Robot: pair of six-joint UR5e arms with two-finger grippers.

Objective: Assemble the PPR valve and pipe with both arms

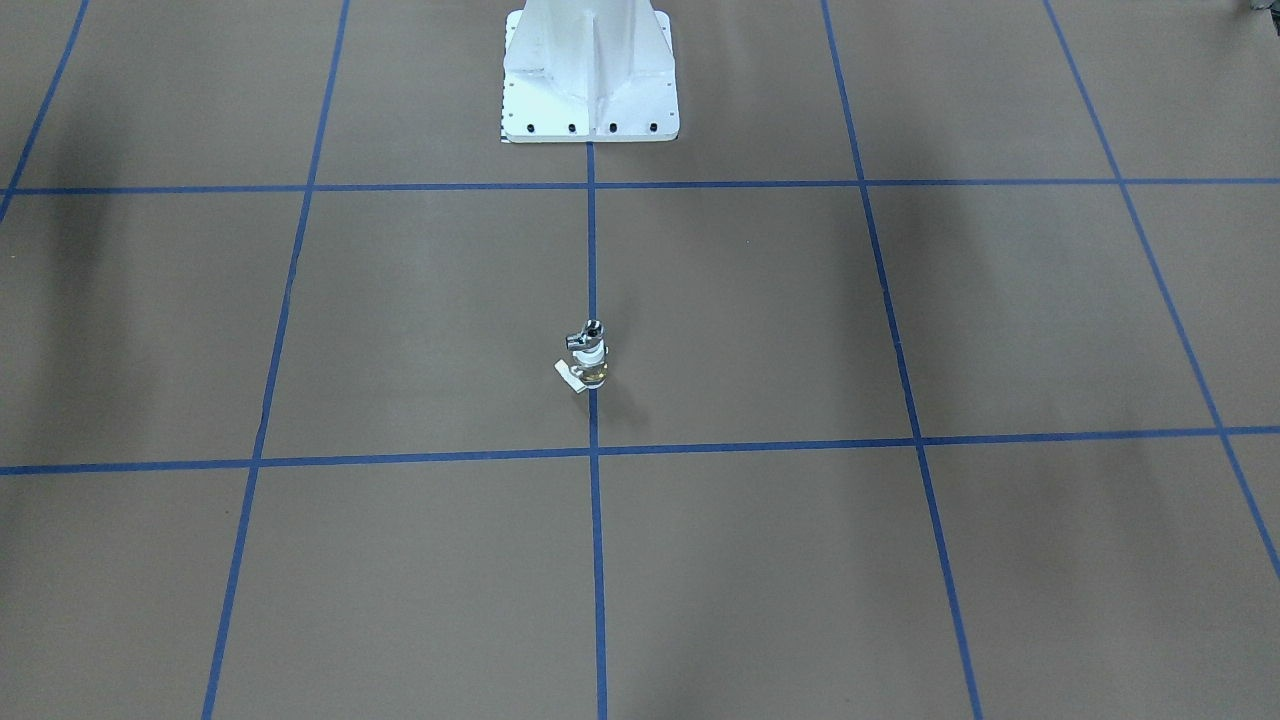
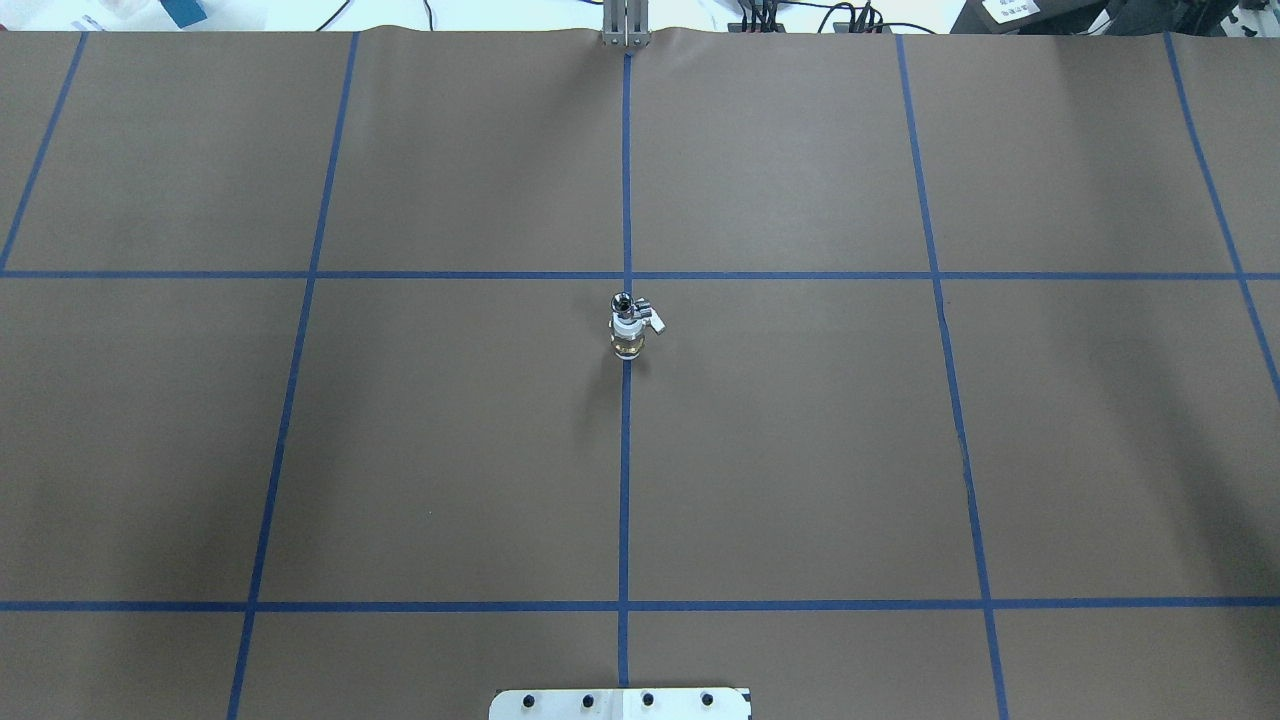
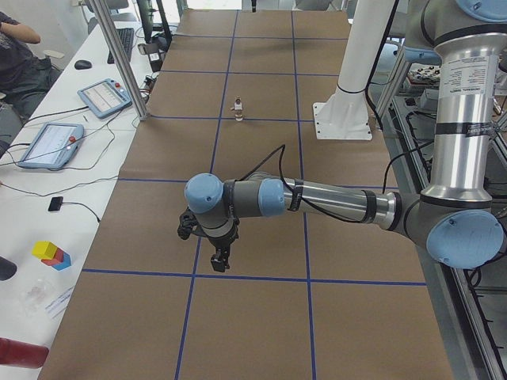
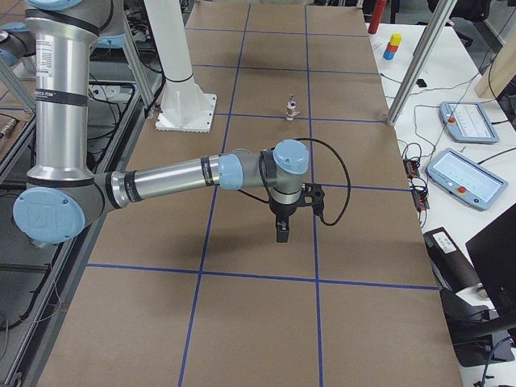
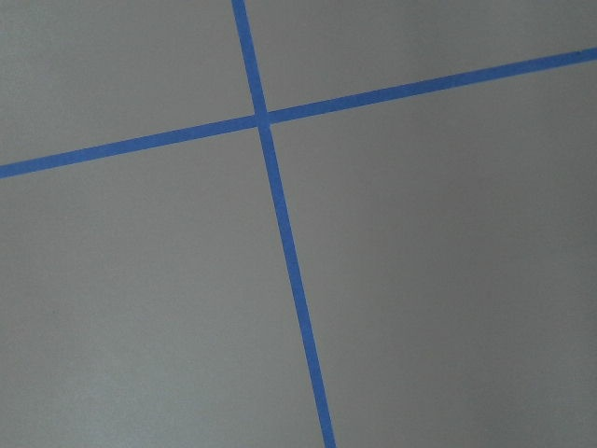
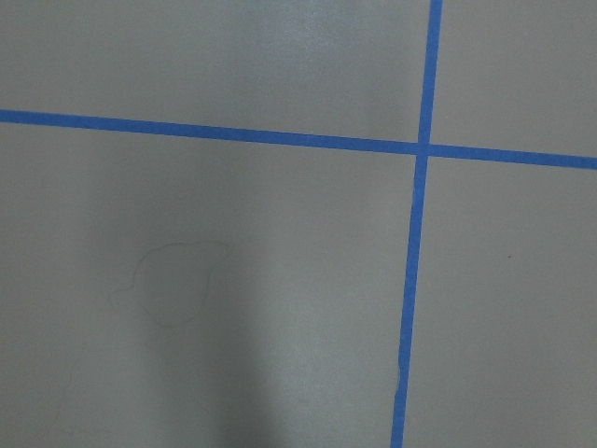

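The stubby white-and-brass PPR valve [image 1: 593, 370] stands upright on the brown paper-covered bench [image 1: 900, 580], right on the central blue tape line [image 1: 597, 560]. The small shiny chrome pipe fitting [image 1: 586, 335] sits on top of it. The black left pincer [image 3: 219, 260] and black right pincer [image 4: 282, 231] hang well apart from it (both show only in the side views). I cannot tell how far open either is.

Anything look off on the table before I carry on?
Nothing stands out. The valve stands upright on the centre tape line with the pipe on top; left claw and right claw hang away from it.
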